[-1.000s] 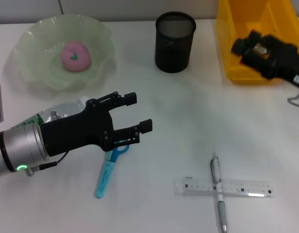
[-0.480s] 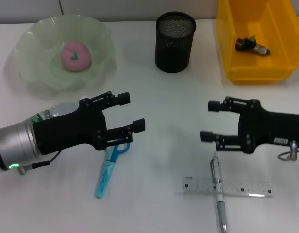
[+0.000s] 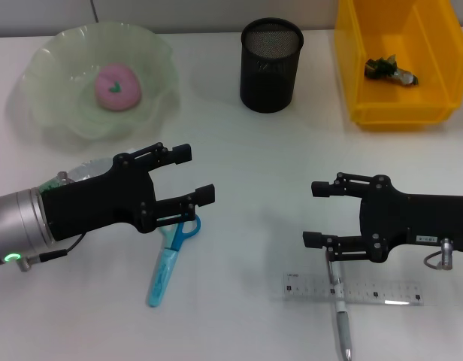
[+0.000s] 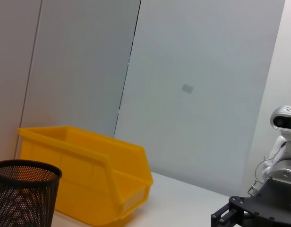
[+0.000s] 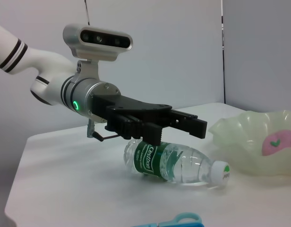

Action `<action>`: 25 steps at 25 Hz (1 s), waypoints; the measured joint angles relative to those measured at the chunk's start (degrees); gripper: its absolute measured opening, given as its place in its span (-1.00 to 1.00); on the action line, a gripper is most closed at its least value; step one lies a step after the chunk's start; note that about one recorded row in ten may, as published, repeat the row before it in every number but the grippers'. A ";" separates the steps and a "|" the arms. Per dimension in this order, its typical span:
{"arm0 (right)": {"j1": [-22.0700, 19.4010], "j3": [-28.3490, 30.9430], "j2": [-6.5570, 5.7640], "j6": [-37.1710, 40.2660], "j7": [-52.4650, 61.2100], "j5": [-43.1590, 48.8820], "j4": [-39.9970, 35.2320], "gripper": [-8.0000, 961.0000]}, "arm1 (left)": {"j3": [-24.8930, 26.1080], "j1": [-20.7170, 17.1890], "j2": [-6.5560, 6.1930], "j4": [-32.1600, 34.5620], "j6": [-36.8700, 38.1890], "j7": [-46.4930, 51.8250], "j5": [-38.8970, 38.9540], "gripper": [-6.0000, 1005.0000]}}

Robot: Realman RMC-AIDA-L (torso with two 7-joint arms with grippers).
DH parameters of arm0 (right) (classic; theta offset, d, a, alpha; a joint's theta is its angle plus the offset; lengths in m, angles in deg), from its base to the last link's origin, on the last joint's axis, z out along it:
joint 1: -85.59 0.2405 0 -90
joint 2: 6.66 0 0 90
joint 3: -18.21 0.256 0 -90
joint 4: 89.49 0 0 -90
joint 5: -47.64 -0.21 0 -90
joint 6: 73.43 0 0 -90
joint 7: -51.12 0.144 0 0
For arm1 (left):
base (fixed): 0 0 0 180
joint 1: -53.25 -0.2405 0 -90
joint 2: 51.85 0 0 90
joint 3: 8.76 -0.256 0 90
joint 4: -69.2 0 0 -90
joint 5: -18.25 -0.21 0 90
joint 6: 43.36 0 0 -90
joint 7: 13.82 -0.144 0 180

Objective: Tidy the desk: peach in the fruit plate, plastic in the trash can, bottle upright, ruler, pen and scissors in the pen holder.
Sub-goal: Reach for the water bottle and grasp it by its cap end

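The pink peach (image 3: 117,86) lies in the green fruit plate (image 3: 59,113). Crumpled plastic (image 3: 389,69) rests in the yellow trash can (image 3: 359,98). A clear bottle (image 5: 174,165) lies on its side beneath my left arm; only a sliver of the bottle (image 3: 81,171) shows from the head. My left gripper (image 3: 195,174) hovers open above the blue scissors (image 3: 171,256). My right gripper (image 3: 314,213) is open and empty, just over the top of the pen (image 3: 338,301), which lies across the clear ruler (image 3: 352,289). The black mesh pen holder (image 3: 270,64) stands at the back centre.
The trash can (image 4: 89,175) and pen holder (image 4: 22,194) stand side by side along the far edge. Bare white desk lies between my two grippers and in front of the pen holder. The fruit plate (image 5: 249,142) sits just beyond the bottle's cap.
My right arm left the trash can, with the plastic lying inside, and came down toward me over the pen and ruler. My left gripper drifted slightly left and back, still open.
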 joint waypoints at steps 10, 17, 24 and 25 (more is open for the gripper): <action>0.00 0.00 0.02 -0.14 -0.06 0.09 0.06 0.66 | 0.32 0.01 -0.05 0.10 -0.29 0.93 0.00 0.62; 0.00 0.00 0.02 -0.32 -0.09 0.11 0.09 0.66 | 2.39 0.61 -3.24 6.58 -1.40 11.43 -3.14 0.62; 0.17 -0.70 0.02 -0.32 -0.10 0.11 0.03 0.66 | 13.95 1.97 -4.31 20.24 -3.83 27.13 -23.90 0.62; 0.17 -0.71 0.02 -0.32 -0.10 0.12 0.02 0.66 | 15.27 2.57 -4.25 21.83 -3.63 29.16 -27.21 0.62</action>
